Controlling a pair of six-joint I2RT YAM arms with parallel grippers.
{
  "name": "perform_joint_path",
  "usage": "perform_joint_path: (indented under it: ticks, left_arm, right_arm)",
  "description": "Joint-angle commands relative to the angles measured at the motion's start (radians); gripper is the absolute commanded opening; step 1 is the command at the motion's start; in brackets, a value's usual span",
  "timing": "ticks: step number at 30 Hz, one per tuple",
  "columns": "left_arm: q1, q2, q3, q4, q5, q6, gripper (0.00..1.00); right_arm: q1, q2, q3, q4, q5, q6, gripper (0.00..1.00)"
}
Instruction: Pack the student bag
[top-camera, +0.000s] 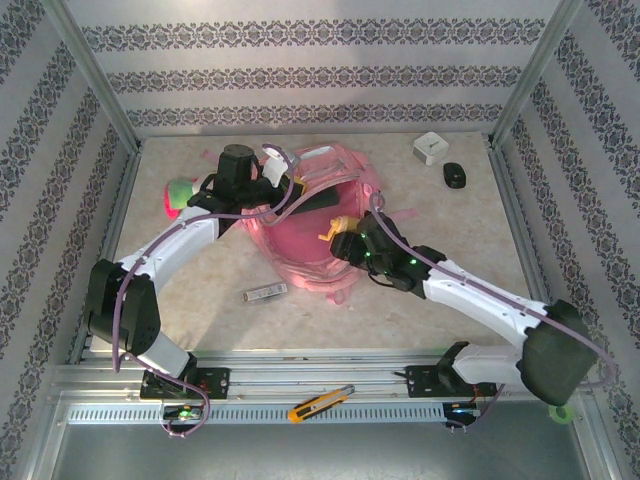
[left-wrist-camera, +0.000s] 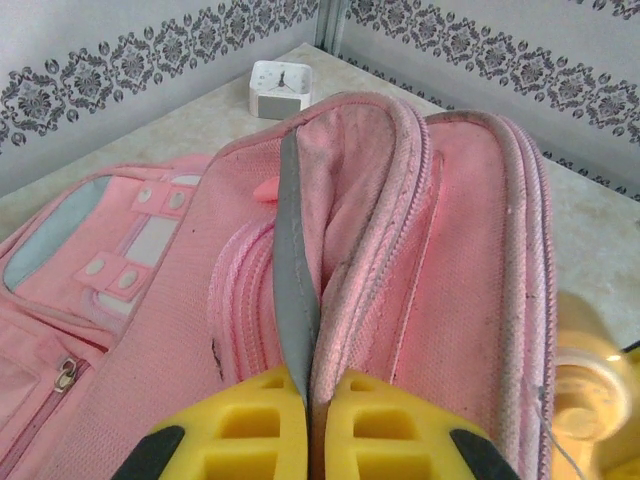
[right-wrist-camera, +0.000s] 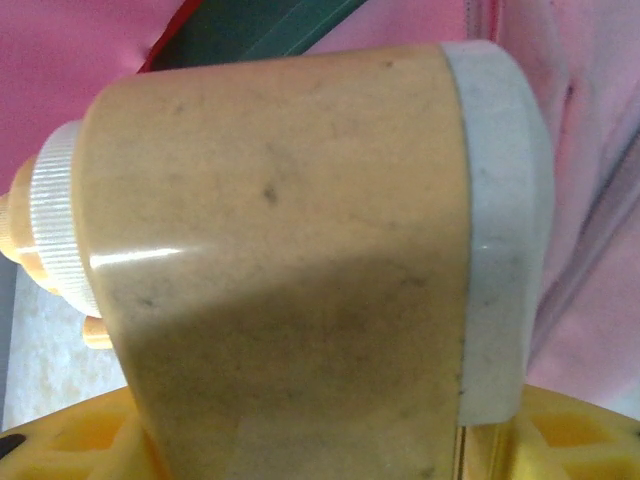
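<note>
Here left jaws pinch student bag (left-wrist-camera: 400, 250), right jaws hold tan object (right-wrist-camera: 280, 250)

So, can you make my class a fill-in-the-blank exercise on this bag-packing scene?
1. The left gripper is shut on the rim of the ____ student bag.
2. The right gripper holds a beige object with a ____ cap.
3. In the top view, the plush toy lies to the ____ of the student bag.
Missing words: pink; white; left.
</note>
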Motion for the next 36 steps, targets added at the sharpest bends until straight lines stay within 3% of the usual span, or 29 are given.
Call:
perform_joint_path:
  ticks: [1,11,15,22,29,36]
  left_arm:
    - [0.015,-0.007,0.08,0.169,0.063,-0.039,0.01]
    - [0.016,0.009,0.116,0.169,0.074,-0.047,0.0]
    - [0.015,0.005,0.114,0.154,0.065,-0.033,0.01]
    - [0.016,-0.006,0.095,0.144,0.061,-0.018,0.01]
    - [0.015,-0.022,0.052,0.128,0.071,0.01,0.0]
    - [0.015,-0.034,-0.028,0.139,0.08,0.036,0.0]
  right_arm:
    - [-0.019,0.073,0.037,0.131,-0.031,0.063,0.55]
    - [-0.039,0.319,0.087,0.369,-0.078,0.234,0.61]
    - [-0.041,0.391,0.107,0.438,-0.104,0.291,0.8]
    - [-0.024,0.422,0.113,0.431,-0.114,0.295,0.81]
    - [-0.005,0.236,0.034,0.432,-0.085,0.206,0.78]
    - [-0.021,-0.077,0.009,0.194,-0.062,0.025,0.72]
